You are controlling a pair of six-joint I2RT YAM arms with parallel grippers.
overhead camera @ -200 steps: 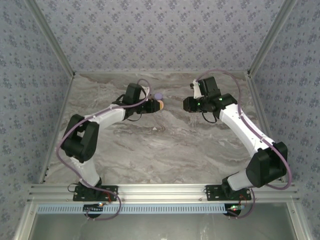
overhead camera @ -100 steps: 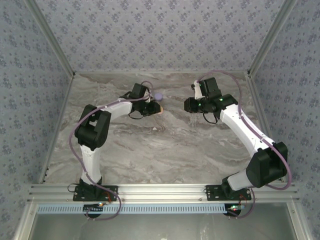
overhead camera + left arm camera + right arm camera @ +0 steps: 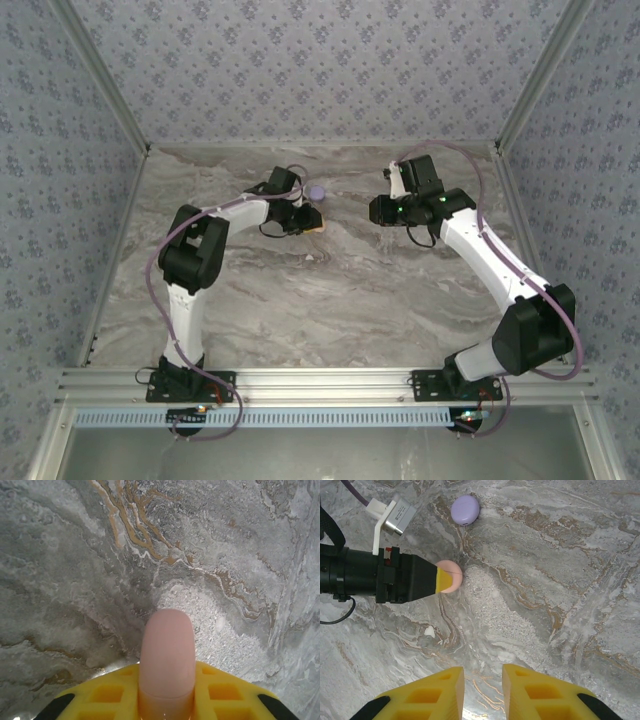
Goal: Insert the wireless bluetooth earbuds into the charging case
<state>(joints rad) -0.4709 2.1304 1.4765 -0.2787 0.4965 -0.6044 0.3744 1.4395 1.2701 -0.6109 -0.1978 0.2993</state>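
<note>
Overhead, two arms are seen reaching in over the marble table (image 3: 330, 300), and two round cases are counted near its far middle: a pink case (image 3: 317, 215) and a purple case (image 3: 317, 191), the purple one lying flat on the marble just beyond the pink one. The pink case is clamped in the left gripper (image 3: 309, 218), while the right gripper (image 3: 374, 210) is held apart from it, across a stretch of bare marble. One earbud (image 3: 313, 258) is made out as a tiny pale speck on the table, nearer the arm bases than the left gripper and clear of both cases. From the left wrist, the pink case is seen edge-on as a smooth, rounded, pale pink shape standing up between the two yellow fingers (image 3: 110, 692), which are closed against its sides; whether its far edge touches the marble cannot be told. From the right wrist, one purple case is seen at the top of the view, a lilac disc with a soft matte surface, and one pink case is seen as a half-round at the tip of the left gripper. The single earbud is shown below that tip as a small, whitish, irregular piece lying loose on the marble, far smaller than either case and touching nothing else. The right gripper's own yellow fingers (image 3: 427, 700) are seen at the bottom edge, parted by a narrow gap with nothing between them.
</note>
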